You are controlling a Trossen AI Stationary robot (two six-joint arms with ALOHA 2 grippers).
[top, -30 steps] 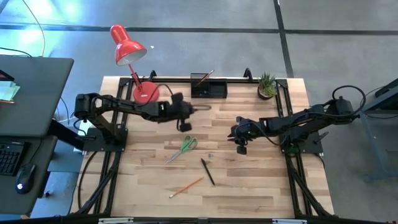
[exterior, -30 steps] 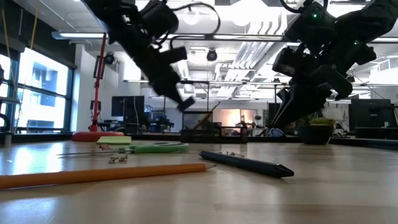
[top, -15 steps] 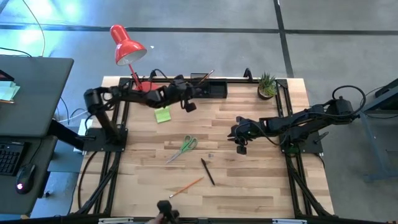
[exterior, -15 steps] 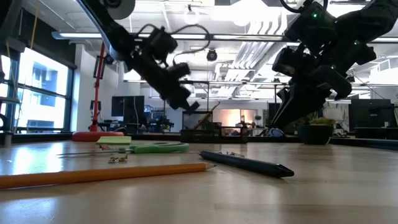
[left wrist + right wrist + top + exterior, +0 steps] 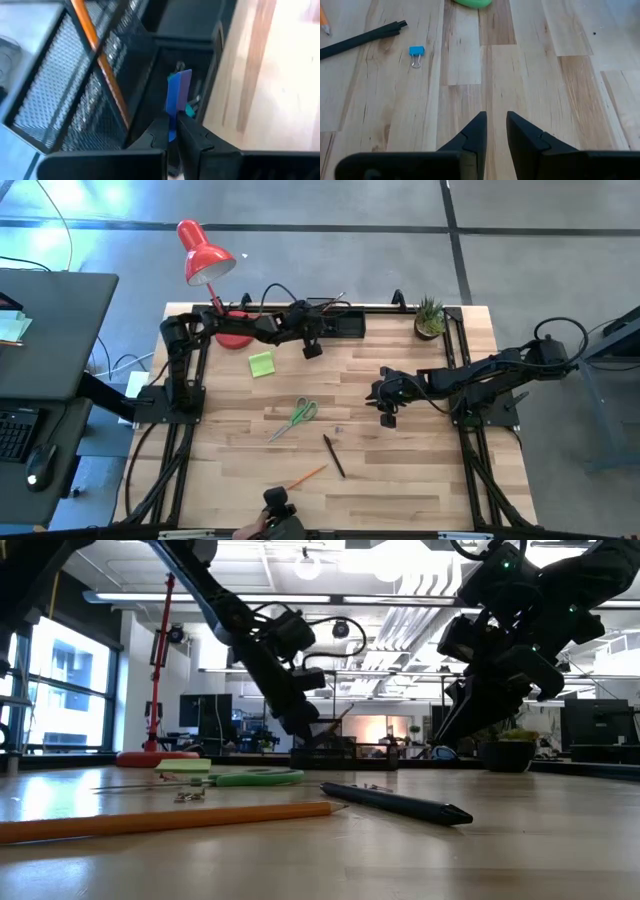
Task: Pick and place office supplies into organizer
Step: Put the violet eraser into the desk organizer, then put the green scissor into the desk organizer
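The black mesh organizer (image 5: 338,324) stands at the table's far edge with an orange pencil (image 5: 100,55) leaning in it. My left gripper (image 5: 322,326) reaches over it, shut on a small purple block (image 5: 178,90) that juts out above a compartment (image 5: 165,65). On the table lie a lime-green sticky-note pad (image 5: 262,364), green-handled scissors (image 5: 300,415), a dark pen (image 5: 334,456), an orange pencil (image 5: 300,478) and a blue binder clip (image 5: 416,51). My right gripper (image 5: 495,130) hovers open over bare wood at mid right. My left gripper pinches the purple block by its near end (image 5: 173,122) between its two fingers. The fingers slant down toward the table's far edge. The block sticks out past the fingertips edge-on, lifted clear above the organizer's compartment.
A red desk lamp (image 5: 205,255) stands at the far left, its base (image 5: 232,330) beside my left arm. A small potted plant (image 5: 430,317) is at the far right. A dark object (image 5: 278,508) shows at the table's near edge.
My left gripper has swung from mid table toward the far edge and a little down, carrying the purple block to the organizer. The sticky-note pad that the arm covered now shows. A dark object has come in at the near edge.
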